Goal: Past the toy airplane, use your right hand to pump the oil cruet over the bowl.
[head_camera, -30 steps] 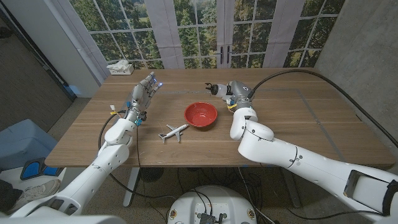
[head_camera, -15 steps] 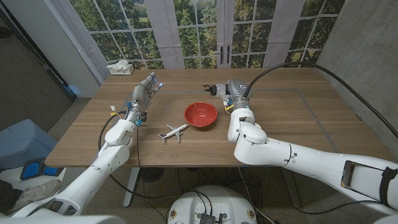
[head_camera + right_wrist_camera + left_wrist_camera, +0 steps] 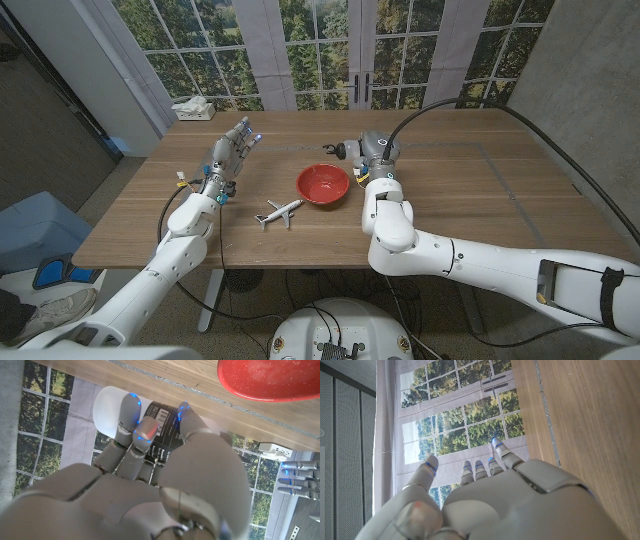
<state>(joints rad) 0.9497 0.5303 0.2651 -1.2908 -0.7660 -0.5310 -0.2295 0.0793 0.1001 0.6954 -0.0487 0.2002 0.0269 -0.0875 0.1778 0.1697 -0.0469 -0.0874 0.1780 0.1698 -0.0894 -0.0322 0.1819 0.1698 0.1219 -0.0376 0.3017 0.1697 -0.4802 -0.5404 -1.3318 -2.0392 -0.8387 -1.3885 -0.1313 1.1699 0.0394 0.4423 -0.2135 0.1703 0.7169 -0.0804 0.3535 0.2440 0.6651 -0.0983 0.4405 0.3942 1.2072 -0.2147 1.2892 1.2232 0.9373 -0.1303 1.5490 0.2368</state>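
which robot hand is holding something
The right robot hand, behind the red bowl: its fingers wrap the cruet. The left robot hand holds nothing, fingers apart.

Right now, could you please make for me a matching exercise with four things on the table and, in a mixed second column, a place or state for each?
Things:
1. bowl
2. toy airplane
3. oil cruet
4. left robot hand

Places or states:
A. held by the right robot hand
B. red, in the middle of the table
C. raised, holding nothing, fingers apart
D. lying on the table nearer the robot than the bowl

Pairs: 1-B, 2-D, 3-A, 4-C
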